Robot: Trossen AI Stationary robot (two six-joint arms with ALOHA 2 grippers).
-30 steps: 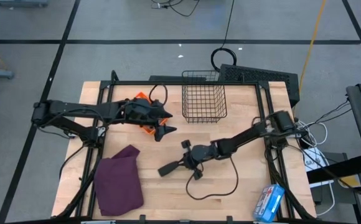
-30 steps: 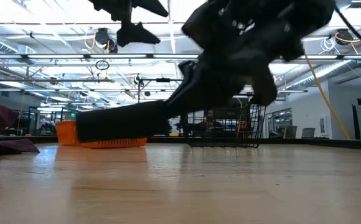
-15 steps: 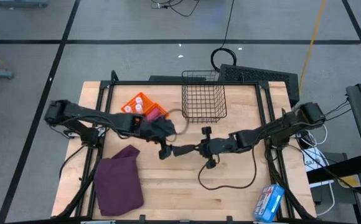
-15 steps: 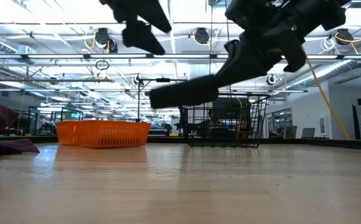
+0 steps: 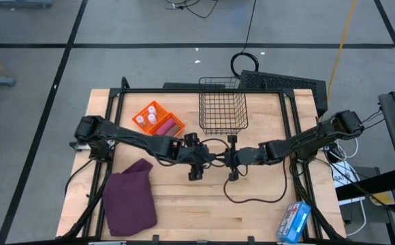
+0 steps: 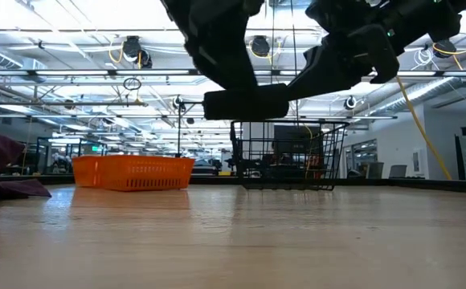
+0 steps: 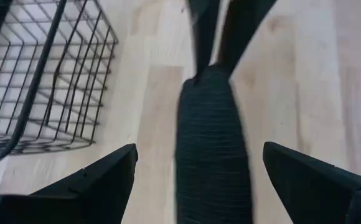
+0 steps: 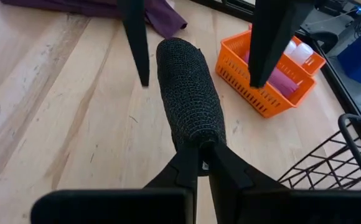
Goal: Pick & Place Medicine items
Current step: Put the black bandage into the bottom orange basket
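two grippers meet at table centre. i see the right gripper [image 8: 196, 163] pinched shut on a black textured cylinder [image 8: 188, 93]; the left gripper [image 7: 196, 163] is spread wide, one finger either side of the cyl. medicine bottles [image 5: 145, 116] sit in the orange tray [image 5: 174, 127], well apart from both.

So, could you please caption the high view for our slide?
Both grippers meet mid-table: right gripper shut on a dark roll, left gripper open around it.
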